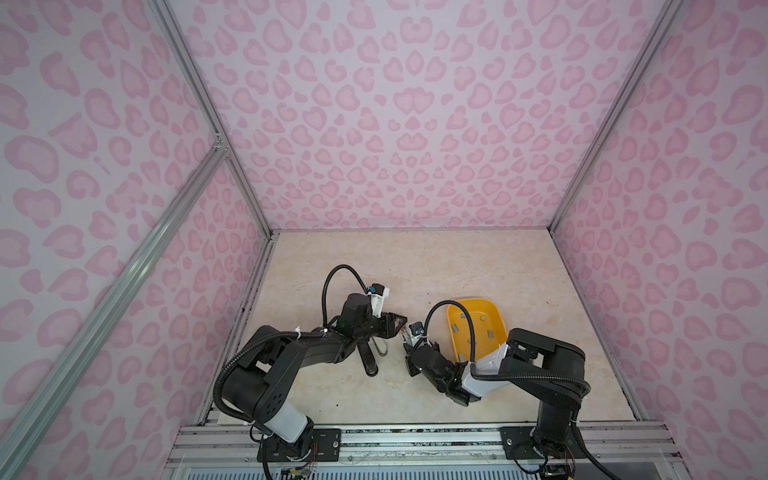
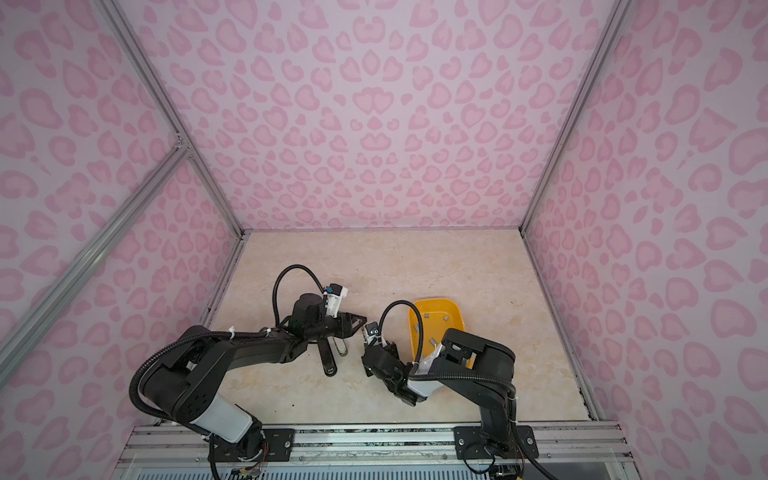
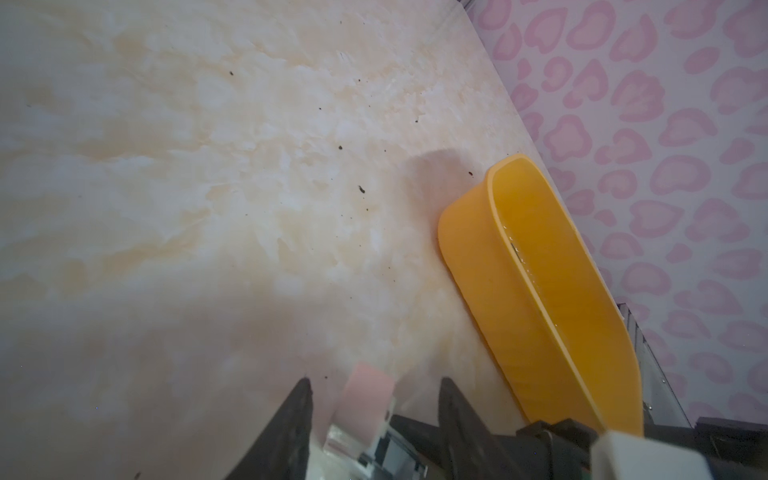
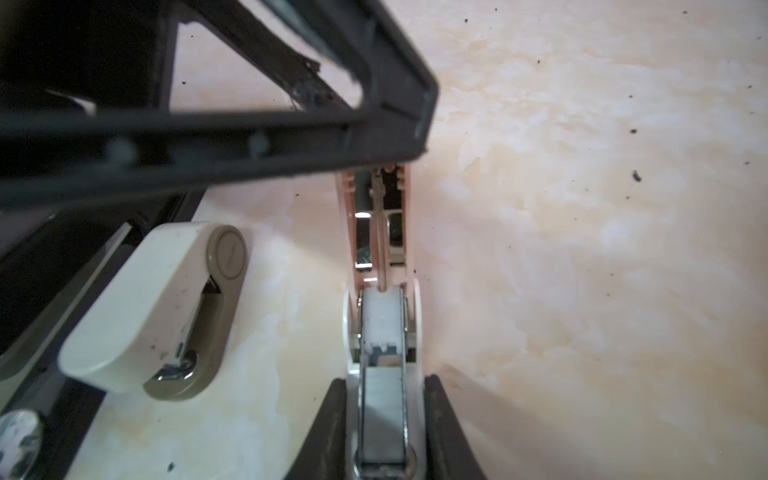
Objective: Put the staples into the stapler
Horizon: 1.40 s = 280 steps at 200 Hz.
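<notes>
One stapler [image 4: 382,324] in right pincer [image 4: 384,382]; left pincer [image 3: 376,380] straddles lid [image 3: 365,395].

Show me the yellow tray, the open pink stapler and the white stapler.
yellow tray [image 3: 469,249]: left wrist view, outer wall.
open pink stapler [image 4: 380,316]: right wrist view, white pusher.
white stapler [image 4: 137,299]: right wrist view, top cover.

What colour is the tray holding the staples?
Orange-yellow plastic tray; clearest in left wrist view.

wide open table [image 1: 415,266] toward the back wall. tight in the middle: left gripper [image 3: 376,380] and right gripper [image 4: 384,380] nearly nose to nose at the pink stapler [image 4: 380,232], cream stapler [image 4: 158,299] just beside, yellow tray [image 1: 473,309] blocking the right.
</notes>
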Each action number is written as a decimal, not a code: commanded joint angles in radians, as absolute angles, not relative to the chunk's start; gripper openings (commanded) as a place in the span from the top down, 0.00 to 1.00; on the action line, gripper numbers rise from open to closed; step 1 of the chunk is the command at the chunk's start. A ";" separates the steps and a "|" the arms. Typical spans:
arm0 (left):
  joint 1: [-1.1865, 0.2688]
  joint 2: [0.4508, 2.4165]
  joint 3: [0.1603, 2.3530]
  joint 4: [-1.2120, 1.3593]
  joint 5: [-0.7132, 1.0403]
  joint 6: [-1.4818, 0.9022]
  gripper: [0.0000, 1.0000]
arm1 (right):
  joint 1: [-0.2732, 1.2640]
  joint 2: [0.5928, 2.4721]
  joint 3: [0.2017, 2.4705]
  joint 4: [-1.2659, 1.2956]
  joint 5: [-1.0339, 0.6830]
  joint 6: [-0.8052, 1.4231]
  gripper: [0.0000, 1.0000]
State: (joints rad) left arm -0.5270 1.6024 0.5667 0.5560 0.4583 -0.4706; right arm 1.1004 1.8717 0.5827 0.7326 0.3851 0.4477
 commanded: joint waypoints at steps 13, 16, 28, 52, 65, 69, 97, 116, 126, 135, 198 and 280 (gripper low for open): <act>-0.555 1.609 0.560 0.621 0.507 -0.415 0.51 | 1.074 1.893 0.557 0.668 0.268 0.464 0.90; -0.557 1.606 0.557 0.625 0.511 -0.410 0.51 | 1.072 1.893 0.556 0.671 0.266 0.467 0.90; -0.566 1.603 0.542 0.640 0.532 -0.388 0.52 | 1.068 1.892 0.552 0.677 0.264 0.471 0.90; -0.588 1.596 0.508 0.672 0.588 -0.329 0.54 | 1.065 1.890 0.551 0.679 0.264 0.472 0.90; -0.595 1.595 0.495 0.693 0.616 -0.301 0.55 | 1.060 1.887 0.548 0.683 0.262 0.477 0.90; -0.596 1.594 0.491 0.698 0.623 -0.294 0.55 | 1.059 1.886 0.548 0.683 0.261 0.477 0.90; -0.597 1.586 0.474 0.722 0.653 -0.276 0.56 | 1.053 1.872 0.538 0.681 0.262 0.483 0.83; -0.598 1.577 0.468 0.719 0.624 -0.277 0.56 | 1.052 1.856 0.529 0.680 0.266 0.483 0.73; -0.598 1.574 0.465 0.717 0.612 -0.276 0.56 | 1.052 1.843 0.524 0.677 0.266 0.483 0.69; -0.597 1.571 0.462 0.717 0.602 -0.278 0.56 | 1.052 1.828 0.518 0.673 0.270 0.483 0.63; -0.598 1.500 0.413 0.752 0.527 -0.294 0.56 | 1.060 1.675 0.485 0.591 0.289 0.466 0.44; -0.682 1.196 0.205 0.839 0.169 -0.261 0.56 | 1.062 1.491 0.526 0.453 0.284 0.440 0.66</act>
State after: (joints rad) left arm -0.6636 1.2617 0.2440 0.7742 0.3309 -0.2886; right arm 1.0622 1.4979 0.5030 0.5114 0.2768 0.4526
